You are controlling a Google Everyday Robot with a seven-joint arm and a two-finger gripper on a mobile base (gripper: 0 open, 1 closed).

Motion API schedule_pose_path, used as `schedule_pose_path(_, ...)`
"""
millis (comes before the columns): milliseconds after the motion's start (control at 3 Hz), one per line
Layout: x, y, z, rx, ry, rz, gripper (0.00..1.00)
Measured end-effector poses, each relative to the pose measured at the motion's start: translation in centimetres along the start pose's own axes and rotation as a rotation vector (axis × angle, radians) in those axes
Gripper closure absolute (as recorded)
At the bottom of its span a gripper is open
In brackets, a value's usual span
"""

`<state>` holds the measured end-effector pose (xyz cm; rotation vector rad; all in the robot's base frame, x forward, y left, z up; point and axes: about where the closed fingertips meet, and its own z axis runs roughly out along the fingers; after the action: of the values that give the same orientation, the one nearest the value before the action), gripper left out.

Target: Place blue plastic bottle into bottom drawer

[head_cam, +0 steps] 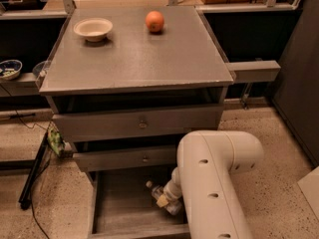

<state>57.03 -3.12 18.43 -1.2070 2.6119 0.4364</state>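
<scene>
The bottom drawer [119,203] stands pulled open below the two upper drawers of the grey cabinet. The blue plastic bottle [158,193] lies inside it toward the right side, white cap pointing to the back left. My gripper [167,199] reaches down into the drawer from the big white arm [214,183] and sits right at the bottle; the arm hides most of it. I cannot tell whether the bottle rests on the drawer floor.
A white bowl [93,29] and an orange [155,21] sit on the cabinet top [134,59]. The middle drawer [124,158] is slightly out. A black stand leg [32,173] and cables lie on the floor at the left.
</scene>
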Motion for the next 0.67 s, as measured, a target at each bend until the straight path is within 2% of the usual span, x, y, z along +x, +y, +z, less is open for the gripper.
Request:
schedule_pose_path(333,0.0,0.0,0.0,0.0,0.0,0.0,1.0)
schedule_pose_path(667,-0.2,-0.6,1.1,0.009,-0.006,0.03,1.0)
